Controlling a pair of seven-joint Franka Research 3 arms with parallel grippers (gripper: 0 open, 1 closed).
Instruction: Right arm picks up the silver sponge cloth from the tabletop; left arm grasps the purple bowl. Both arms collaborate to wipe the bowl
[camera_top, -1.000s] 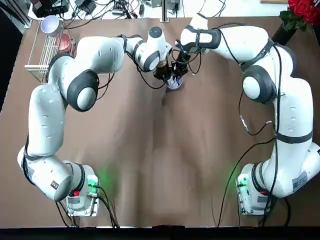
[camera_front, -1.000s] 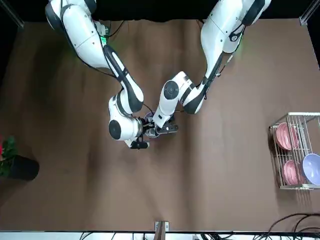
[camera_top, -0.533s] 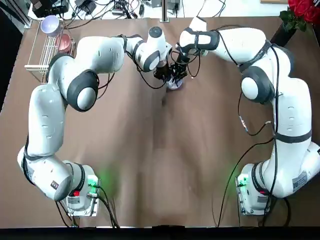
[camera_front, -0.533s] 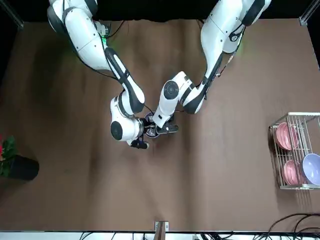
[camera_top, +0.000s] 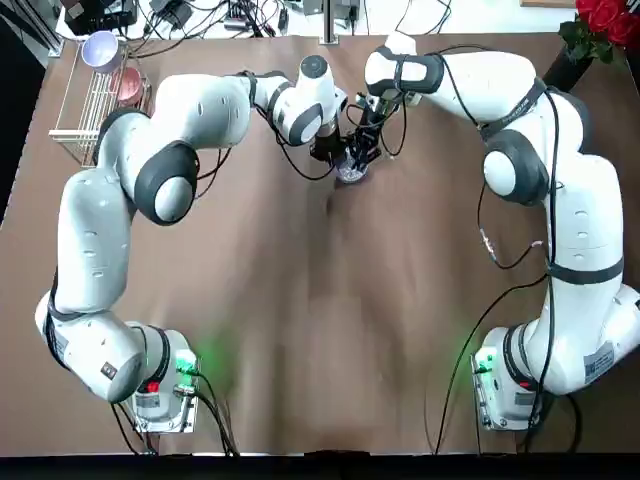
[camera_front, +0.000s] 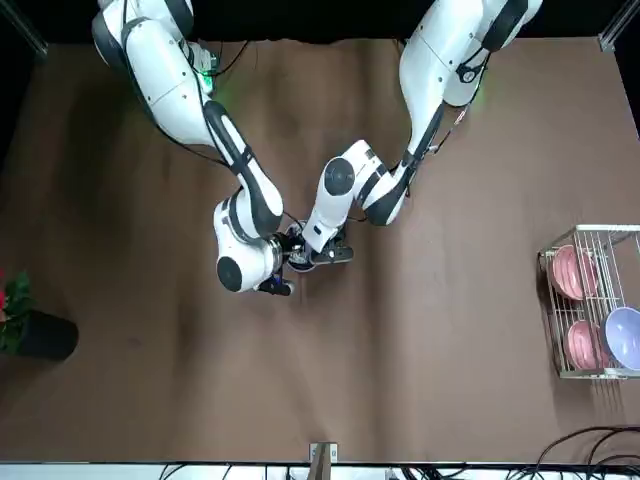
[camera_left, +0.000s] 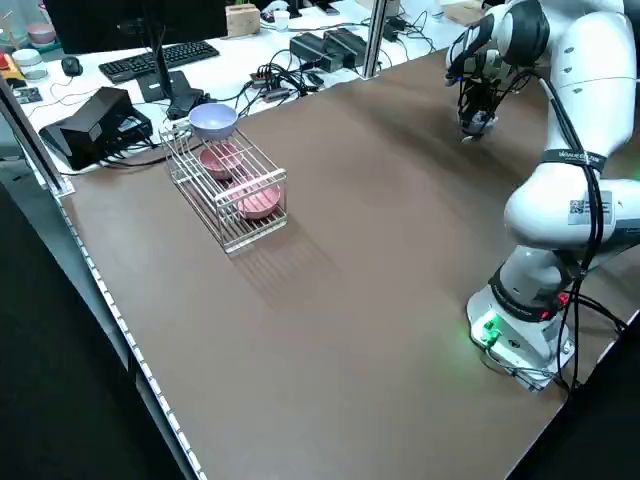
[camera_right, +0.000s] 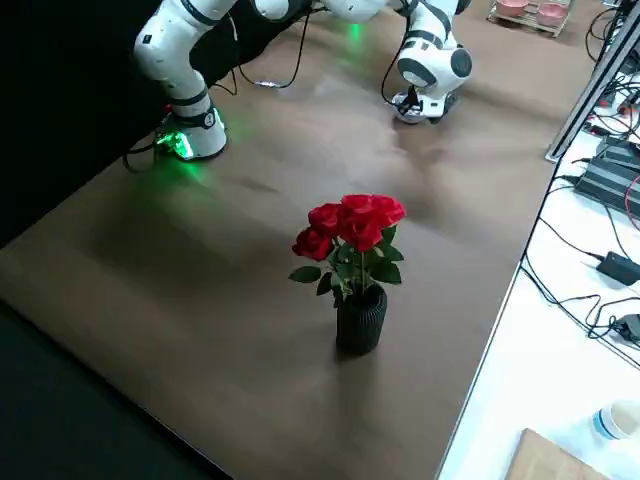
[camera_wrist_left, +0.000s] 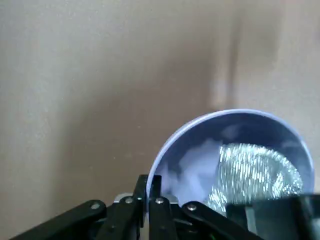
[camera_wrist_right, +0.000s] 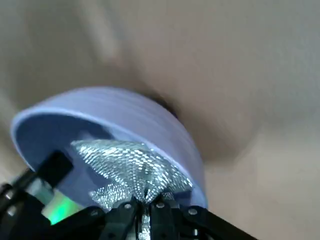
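The purple bowl (camera_wrist_left: 200, 145) is tilted, and my left gripper (camera_wrist_left: 152, 192) is shut on its rim. Inside it lies the silver sponge cloth (camera_wrist_left: 255, 172), with my right gripper (camera_wrist_right: 146, 204) shut on the crumpled cloth (camera_wrist_right: 132, 167) against the bowl's (camera_wrist_right: 150, 120) inner wall. Seen from above, both grippers meet at the far middle of the tabletop: the left gripper (camera_top: 330, 150) and the right gripper (camera_top: 366, 140) stand over the bowl (camera_top: 350, 174). From the front, the bowl (camera_front: 299, 263) is mostly hidden between the two wrists.
A wire rack (camera_top: 78, 110) at the far left holds pink bowls and another lavender bowl (camera_top: 100, 47). A dark vase of red roses (camera_top: 590, 35) stands at the far right corner. Cables run along the table's far edge.
The right wrist has swung slightly, moving the cloth inside the bowl. The left gripper and bowl have shifted only a little toward the robot.
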